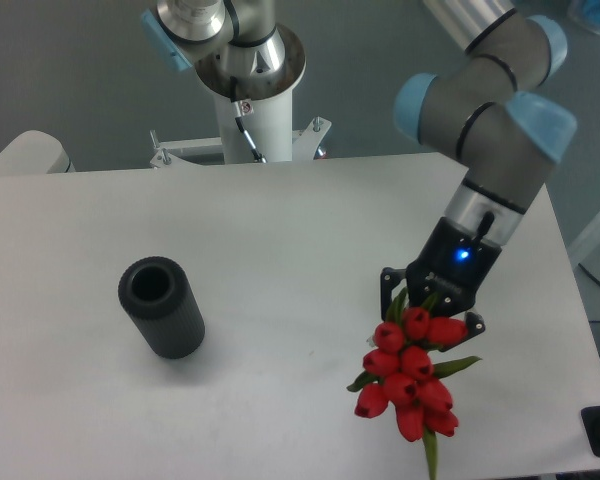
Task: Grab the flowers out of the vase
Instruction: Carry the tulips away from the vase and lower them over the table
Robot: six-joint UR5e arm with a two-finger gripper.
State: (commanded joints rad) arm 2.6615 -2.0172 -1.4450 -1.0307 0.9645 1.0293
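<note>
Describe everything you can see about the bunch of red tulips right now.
The bunch of red tulip buds is tight, about nine closed red heads with narrow green leaves poking out at the sides and bottom; the stems are mostly hidden. It hangs from the black two-finger gripper, which is shut on it, buds toward the camera. It sits over the white table's front right part, well clear of the dark ribbed cylindrical vase on the left.

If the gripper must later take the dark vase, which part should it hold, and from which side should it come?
Probably the ribbed side wall of the vase, just below the mouth, coming from above with the jaws straddling it. It stands upright and alone on the table, so both flanks are free. The gripper is busy holding the flowers.
</note>
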